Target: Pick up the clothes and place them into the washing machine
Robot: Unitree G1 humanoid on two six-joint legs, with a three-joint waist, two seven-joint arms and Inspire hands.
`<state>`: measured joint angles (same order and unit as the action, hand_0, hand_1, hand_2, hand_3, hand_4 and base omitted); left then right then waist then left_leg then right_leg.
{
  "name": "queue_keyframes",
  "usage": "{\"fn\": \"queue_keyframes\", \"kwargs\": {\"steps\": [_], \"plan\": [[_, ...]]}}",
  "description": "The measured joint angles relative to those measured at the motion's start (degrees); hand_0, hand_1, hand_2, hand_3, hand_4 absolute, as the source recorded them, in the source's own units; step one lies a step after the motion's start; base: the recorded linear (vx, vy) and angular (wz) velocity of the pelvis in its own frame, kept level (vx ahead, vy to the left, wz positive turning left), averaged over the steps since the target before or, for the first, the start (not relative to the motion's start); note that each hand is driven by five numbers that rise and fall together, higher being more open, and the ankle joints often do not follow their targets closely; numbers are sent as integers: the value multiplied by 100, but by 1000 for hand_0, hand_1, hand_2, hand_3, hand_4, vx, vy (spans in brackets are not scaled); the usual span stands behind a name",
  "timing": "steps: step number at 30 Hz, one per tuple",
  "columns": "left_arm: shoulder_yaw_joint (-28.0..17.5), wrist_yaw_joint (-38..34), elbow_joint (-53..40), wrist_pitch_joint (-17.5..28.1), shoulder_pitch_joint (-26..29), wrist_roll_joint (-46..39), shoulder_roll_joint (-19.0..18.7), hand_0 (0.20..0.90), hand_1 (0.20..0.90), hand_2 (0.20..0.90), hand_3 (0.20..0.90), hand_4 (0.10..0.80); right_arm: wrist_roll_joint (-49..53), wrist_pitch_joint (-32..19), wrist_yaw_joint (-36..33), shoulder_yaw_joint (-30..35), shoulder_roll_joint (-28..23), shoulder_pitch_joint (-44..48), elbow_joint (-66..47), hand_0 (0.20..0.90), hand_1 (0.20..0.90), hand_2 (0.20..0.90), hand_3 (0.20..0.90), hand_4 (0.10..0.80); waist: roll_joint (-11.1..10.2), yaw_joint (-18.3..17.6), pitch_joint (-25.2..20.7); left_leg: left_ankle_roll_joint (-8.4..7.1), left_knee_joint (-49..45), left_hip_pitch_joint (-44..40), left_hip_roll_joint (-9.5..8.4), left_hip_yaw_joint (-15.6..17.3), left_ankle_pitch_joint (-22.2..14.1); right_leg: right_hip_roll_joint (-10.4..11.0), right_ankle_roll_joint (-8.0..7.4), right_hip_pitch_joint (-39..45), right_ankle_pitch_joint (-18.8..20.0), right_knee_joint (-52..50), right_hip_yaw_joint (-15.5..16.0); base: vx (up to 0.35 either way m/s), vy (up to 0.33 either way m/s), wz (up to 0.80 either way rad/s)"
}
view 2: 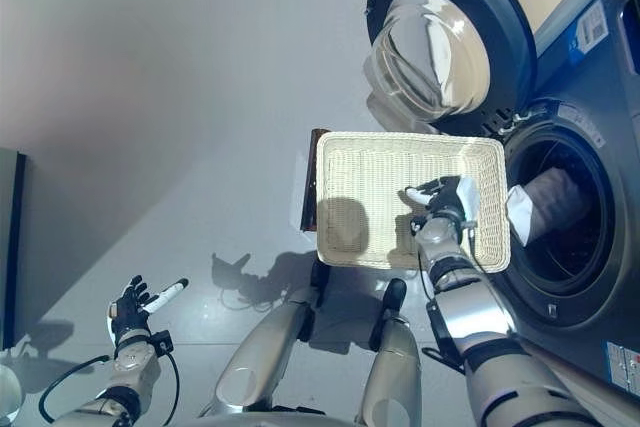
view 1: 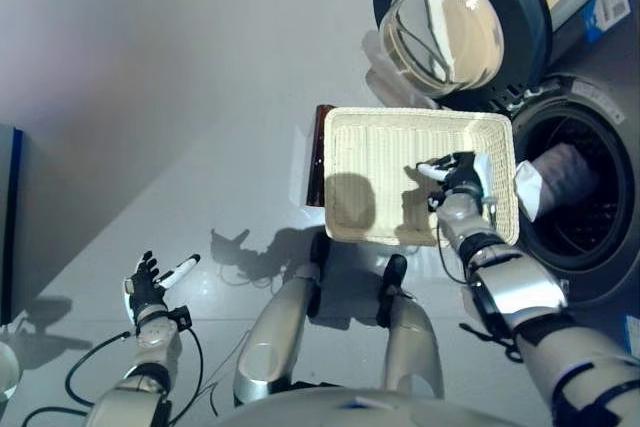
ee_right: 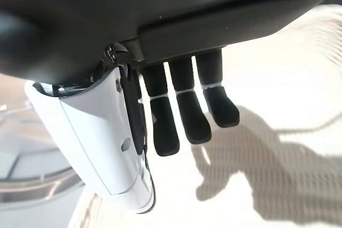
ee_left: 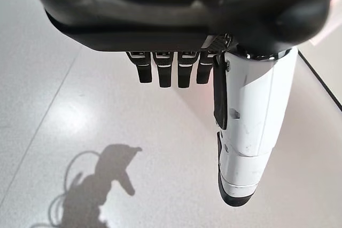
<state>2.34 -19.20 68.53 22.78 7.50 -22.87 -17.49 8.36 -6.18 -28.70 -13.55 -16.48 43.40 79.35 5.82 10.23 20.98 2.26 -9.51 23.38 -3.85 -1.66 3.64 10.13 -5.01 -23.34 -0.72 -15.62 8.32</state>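
Observation:
The shallow wicker basket [view 1: 370, 162] rests on the low dark brown box [view 1: 316, 152] beside the washing machine [view 1: 590, 137]. No clothes lie in the basket. A pale garment [view 1: 560, 175] lies inside the drum, with a white piece [view 1: 527, 190] hanging at the opening's rim. My right hand [view 1: 457, 179] hovers over the basket's right part, nearly closed and empty; its fingers [ee_right: 184, 110] are curled above the weave. My left hand [view 1: 150, 287] is open and empty over the floor at the lower left, with straight fingers [ee_left: 163, 68].
The washer's round glass door [view 1: 445, 27] stands swung open above the basket. A dark blue object [view 1: 8, 217] stands at the far left edge. Grey floor [view 1: 150, 97] spreads to the left of the basket.

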Motion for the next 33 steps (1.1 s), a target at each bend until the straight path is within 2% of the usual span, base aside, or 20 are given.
{"fn": "queue_keyframes", "kwargs": {"steps": [1, 3, 9, 11, 12, 15, 16, 19, 23, 29, 30, 31, 33], "plan": [[14, 24, -35, 1, -62, 15, 37, 900, 900, 900, 900, 800, -1, 0, 23, -36, 100, -70, 10, 900, 900, 900, 900, 800, 6, 7, -41, -1, 11, -1, -9, -9, 0, 3, -2, 0, 1, 0, 1, -35, 28, 1], [17, 34, -112, 2, -86, 16, 80, 900, 900, 900, 900, 800, -3, 1, 28, -6, 108, -68, -1, 900, 900, 900, 900, 800, 28, 23, -42, 4, 14, 14, -14, 17, 9, 20, -5, -15, 3, -3, 5, -18, 14, 1], [119, 47, -599, 7, -566, 224, 452, 900, 900, 900, 900, 800, 20, -14, -51, 302, -285, -74, 41, 900, 900, 900, 900, 800, 190, 7, -142, -13, 65, -16, -37, -37, 24, 15, -57, 83, 48, 143, 24, 84, -16, 3], [115, 55, -619, -10, -614, 288, 521, 900, 900, 900, 900, 800, 326, -112, -17, 577, -328, -218, 21, 900, 900, 900, 900, 800, 194, 17, -149, -12, 130, -147, -18, -35, 23, -4, -55, 218, 59, 222, 21, 131, -14, -2], [119, 66, -689, -32, -673, 358, 564, 900, 900, 900, 900, 800, 739, -269, 20, 1063, -306, -416, 30, 900, 900, 900, 900, 800, 205, 49, -173, -13, 236, -349, -5, -44, 24, -1, -63, 430, 75, 356, 38, 148, 7, -2], [136, 148, -920, -69, -1021, 502, 566, 900, 900, 900, 900, 800, 1806, -466, 127, 1638, -266, -838, 45, 900, 900, 900, 900, 800, 154, 81, -492, -8, 454, -569, -2, -42, 24, -8, -74, 627, 81, 558, 45, 148, 25, -6], [171, 177, -1007, -71, -1195, 557, 560, 900, 900, 900, 900, 800, 2505, -608, 231, 1910, -254, -972, 153, 900, 900, 900, 900, 800, 141, 92, -679, 0, 546, -630, -1, -24, 36, -23, -91, 699, 118, 679, 42, 65, 28, -11], [277, 235, -1004, -136, -1257, 642, 564, 900, 900, 900, 900, 800, 3617, -799, 409, 2117, -221, -1252, 192, 900, 900, 900, 900, 800, 120, -9, -827, 80, 704, -845, -1, 0, 102, -75, -147, 970, 236, 975, 41, 118, 54, -8], [285, 308, -1016, -142, -1229, 667, 564, 900, 900, 900, 900, 800, 4512, -1036, 679, 2485, 8, -1476, 122, 900, 900, 900, 900, 800, 3, -26, -978, 62, 860, -1062, 1, 91, 76, -78, -119, 1118, 242, 1102, 13, 95, 45, -11], [244, 309, -983, -262, -1361, 770, 563, 900, 900, 900, 900, 800, 4982, -1165, 885, 2773, 243, -1836, 16, 900, 900, 900, 900, 800, 15, -40, -1162, 205, 873, -1436, -86, 120, 1, 12, -148, 1461, 193, 1052, 3, 123, 84, -1], [243, 307, -945, -278, -1388, 836, 564, 900, 900, 900, 900, 800, 5078, -1196, 892, 2780, 282, -1921, -3, 900, 900, 900, 900, 800, 25, -93, -1171, 274, 839, -1550, -132, 137, -101, 57, -178, 1506, 111, 876, -24, 44, 48, 2], [244, 307, -940, -308, -1474, 888, 553, 900, 900, 900, 900, 800, 5145, -1275, 893, 2778, 364, -1978, -4, 900, 900, 900, 900, 800, 27, -152, -1177, 337, 805, -1662, -171, 127, -124, 124, -153, 1494, -53, 553, -41, 23, 31, -2], [259, 307, -940, -314, -1552, 893, 549, 900, 900, 900, 900, 800, 5243, -1274, 890, 2759, 431, -1991, -3, 900, 900, 900, 900, 800, 25, -170, -1178, 425, 736, -1741, -205, 177, -187, 174, -128, 1449, -137, 299, -38, 66, -33, -27]]}}
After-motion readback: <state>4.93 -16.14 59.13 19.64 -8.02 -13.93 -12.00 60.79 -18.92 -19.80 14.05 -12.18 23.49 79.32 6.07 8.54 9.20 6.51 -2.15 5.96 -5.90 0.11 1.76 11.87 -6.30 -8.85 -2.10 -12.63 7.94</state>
